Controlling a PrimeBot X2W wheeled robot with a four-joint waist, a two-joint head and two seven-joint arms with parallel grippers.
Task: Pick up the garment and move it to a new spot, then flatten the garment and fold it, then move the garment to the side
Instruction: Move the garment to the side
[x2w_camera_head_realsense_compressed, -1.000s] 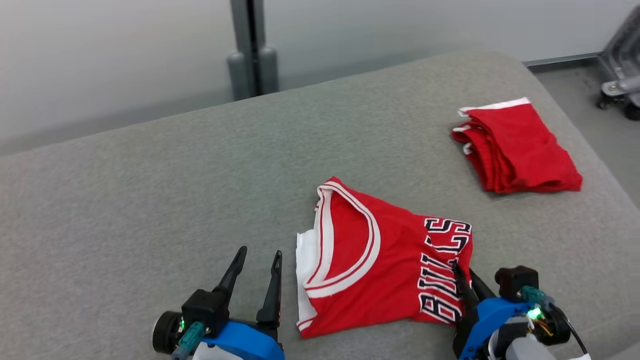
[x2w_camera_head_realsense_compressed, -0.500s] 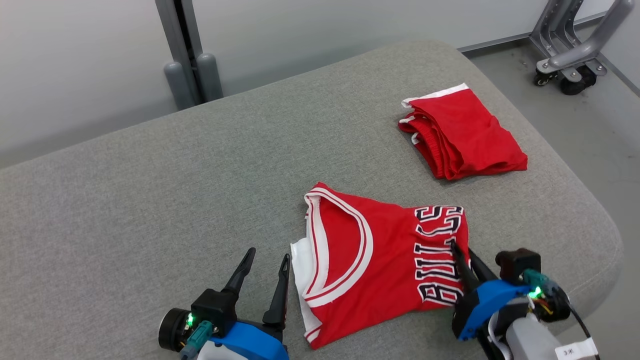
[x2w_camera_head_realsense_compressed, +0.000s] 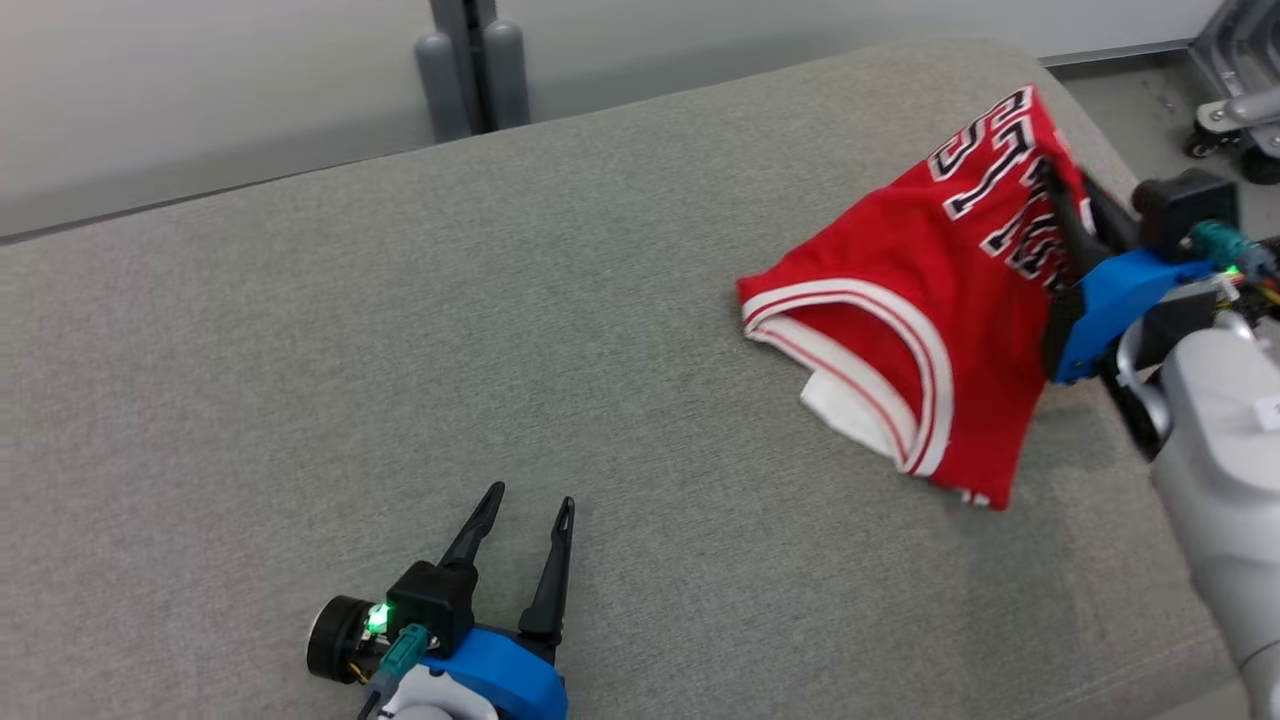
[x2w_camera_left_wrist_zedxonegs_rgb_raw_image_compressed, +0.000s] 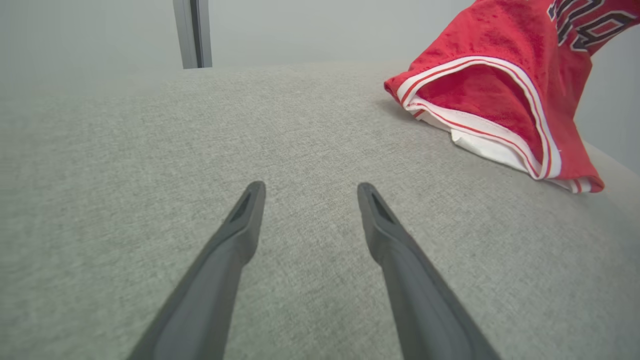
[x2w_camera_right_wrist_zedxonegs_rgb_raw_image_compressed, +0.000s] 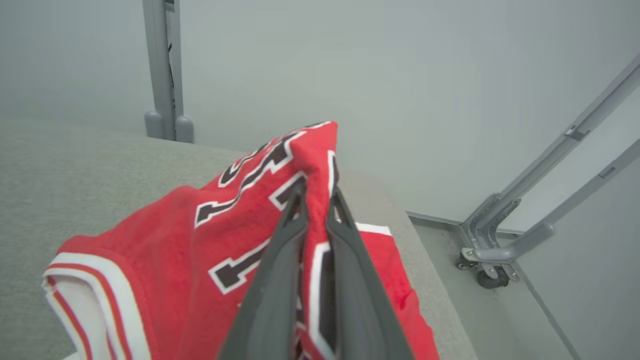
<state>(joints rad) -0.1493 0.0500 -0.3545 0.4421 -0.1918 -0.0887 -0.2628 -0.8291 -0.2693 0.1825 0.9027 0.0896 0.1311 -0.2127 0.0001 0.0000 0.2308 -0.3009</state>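
Grey cushion: right pincer clamps jersey (edge perhaps touching); left pincer gapes.

the garment is red, with white-and-red striped trim at its openings and black letters outlined in white. the surface is a flecked grey weave. the left claw and right claw are dark grey, each on a blue mount.
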